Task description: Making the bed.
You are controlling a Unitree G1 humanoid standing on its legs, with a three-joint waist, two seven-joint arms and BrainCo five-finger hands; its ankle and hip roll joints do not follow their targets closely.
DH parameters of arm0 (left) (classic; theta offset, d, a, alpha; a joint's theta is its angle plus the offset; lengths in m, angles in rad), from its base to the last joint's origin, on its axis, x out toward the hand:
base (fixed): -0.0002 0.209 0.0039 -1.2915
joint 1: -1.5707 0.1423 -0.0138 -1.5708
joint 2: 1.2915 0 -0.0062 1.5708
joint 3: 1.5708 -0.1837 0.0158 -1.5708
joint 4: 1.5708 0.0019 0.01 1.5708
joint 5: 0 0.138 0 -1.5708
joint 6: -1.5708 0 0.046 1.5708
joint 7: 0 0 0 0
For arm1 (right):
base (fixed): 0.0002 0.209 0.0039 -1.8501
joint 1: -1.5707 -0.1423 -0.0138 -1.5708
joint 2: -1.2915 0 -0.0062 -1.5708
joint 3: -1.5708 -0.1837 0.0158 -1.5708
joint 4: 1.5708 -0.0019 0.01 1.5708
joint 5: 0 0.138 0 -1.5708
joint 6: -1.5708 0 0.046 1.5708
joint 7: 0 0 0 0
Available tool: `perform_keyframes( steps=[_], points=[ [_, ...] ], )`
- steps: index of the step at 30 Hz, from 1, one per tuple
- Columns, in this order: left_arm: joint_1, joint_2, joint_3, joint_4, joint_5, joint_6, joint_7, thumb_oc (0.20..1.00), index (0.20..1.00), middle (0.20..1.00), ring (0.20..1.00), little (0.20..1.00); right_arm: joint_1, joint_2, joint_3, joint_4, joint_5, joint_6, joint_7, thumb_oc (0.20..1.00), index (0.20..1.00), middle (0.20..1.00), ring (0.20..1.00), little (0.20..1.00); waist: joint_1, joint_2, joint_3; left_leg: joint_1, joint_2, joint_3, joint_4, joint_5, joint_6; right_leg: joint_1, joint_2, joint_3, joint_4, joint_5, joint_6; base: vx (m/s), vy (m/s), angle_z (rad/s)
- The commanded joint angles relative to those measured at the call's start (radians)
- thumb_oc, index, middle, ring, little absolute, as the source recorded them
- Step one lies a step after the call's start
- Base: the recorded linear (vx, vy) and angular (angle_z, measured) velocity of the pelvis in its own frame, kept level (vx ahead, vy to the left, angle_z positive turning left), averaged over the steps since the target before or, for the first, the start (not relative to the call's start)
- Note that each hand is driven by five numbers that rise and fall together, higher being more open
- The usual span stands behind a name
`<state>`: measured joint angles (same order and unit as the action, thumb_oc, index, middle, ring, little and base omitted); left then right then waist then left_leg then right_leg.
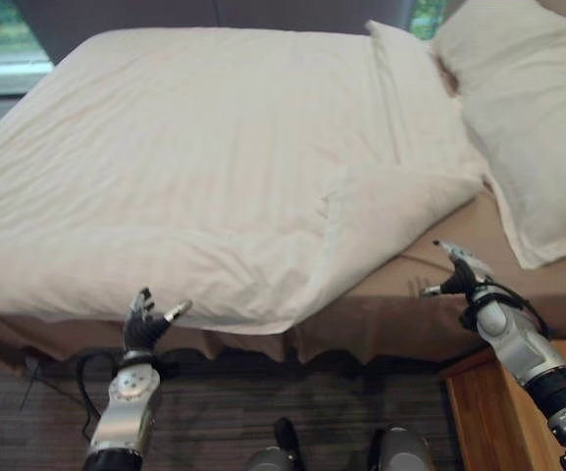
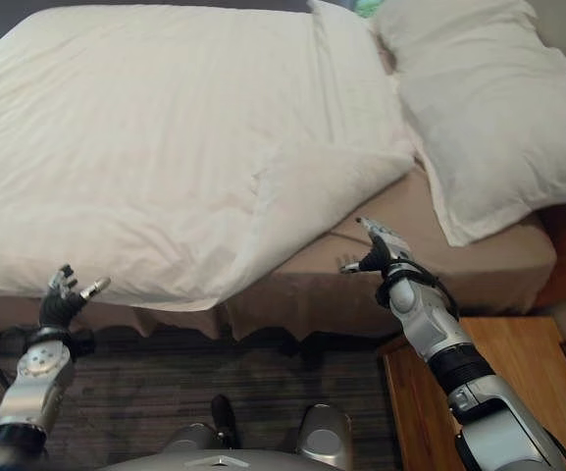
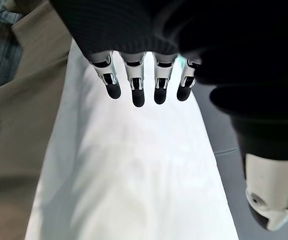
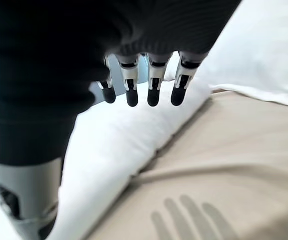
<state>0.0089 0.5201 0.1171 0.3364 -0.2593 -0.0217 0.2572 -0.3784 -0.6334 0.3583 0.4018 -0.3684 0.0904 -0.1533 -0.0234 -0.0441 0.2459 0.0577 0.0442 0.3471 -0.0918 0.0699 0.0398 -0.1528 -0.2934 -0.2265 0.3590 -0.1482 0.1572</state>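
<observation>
Both hands open and empty at the near edge of the bed, duvet spread but one corner folded back.

The white duvet (image 1: 194,167) looks soft and a bit rumpled, covers most of the bed, and its corner near the pillow end is flipped over on itself, leaving the smooth tan fitted sheet (image 1: 459,260) bare there. A plump white pillow (image 1: 533,118) with a flat flanged edge sits at the head end. The left hand (image 1: 145,324) hovers just over the duvet's overhanging near edge, fingers (image 3: 134,90) straight and spread, holding nothing. The right hand (image 1: 456,275) is over the bare tan sheet just beside the folded corner, fingers (image 4: 151,90) straight too, not touching the duvet. A wooden nightstand (image 2: 518,373) sits beside the bed.
</observation>
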Motion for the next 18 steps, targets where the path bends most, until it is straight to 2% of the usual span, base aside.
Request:
perform_keyframes(
  steps=[1,2,5,10,18],
  points=[
    [-0.008,0.074,0.014,-0.052,-0.001,-0.065,0.000,1.000,1.000,1.000,1.000,1.000,-0.125,0.025,-0.026,0.035,0.065,-0.015,-0.057,1.000,1.000,1.000,1.000,1.000,-0.009,-0.027,0.010,0.026,0.064,-0.055,0.004,-0.098,-0.090,0.053,0.077,0.103,-0.306,0.122,-0.001,0.39,-0.349,0.94],
    [-0.027,0.075,0.010,-0.047,-0.014,-0.069,-0.002,1.000,1.000,1.000,1.000,1.000,-0.151,0.031,-0.026,0.053,0.077,-0.009,-0.068,1.000,1.000,1.000,1.000,1.000,-0.014,-0.036,-0.004,0.037,0.061,-0.102,0.005,-0.116,-0.099,0.052,0.083,0.150,-0.410,0.177,0.018,0.30,-0.253,1.17],
    [-0.037,0.068,0.003,-0.036,-0.023,-0.078,0.006,1.000,1.000,1.000,1.000,1.000,-0.191,0.039,-0.010,0.082,0.084,-0.004,-0.079,1.000,1.000,1.000,1.000,1.000,-0.010,-0.050,-0.015,0.050,0.058,-0.103,0.009,-0.124,-0.100,0.066,0.073,0.137,-0.427,0.199,0.016,0.17,-0.140,1.18],
    [-0.026,0.053,-0.001,-0.022,-0.044,-0.085,0.001,1.000,1.000,1.000,1.000,1.000,-0.285,0.042,0.037,0.148,0.105,-0.001,-0.083,1.000,1.000,1.000,1.000,1.000,0.008,-0.053,-0.048,0.065,0.067,-0.111,0.006,-0.125,-0.112,0.105,0.074,0.115,-0.442,0.204,0.009,0.17,-0.128,0.12],
    [0.003,0.053,0.008,-0.013,-0.082,-0.095,-0.002,1.000,1.000,1.000,1.000,1.000,-0.434,-0.017,0.090,0.184,0.105,0.007,-0.088,1.000,1.000,1.000,1.000,1.000,0.014,-0.040,-0.045,0.042,0.104,-0.126,0.004,-0.108,-0.138,0.113,0.096,0.091,-0.446,0.183,-0.005,0.07,-0.095,-0.02]
  ],
)
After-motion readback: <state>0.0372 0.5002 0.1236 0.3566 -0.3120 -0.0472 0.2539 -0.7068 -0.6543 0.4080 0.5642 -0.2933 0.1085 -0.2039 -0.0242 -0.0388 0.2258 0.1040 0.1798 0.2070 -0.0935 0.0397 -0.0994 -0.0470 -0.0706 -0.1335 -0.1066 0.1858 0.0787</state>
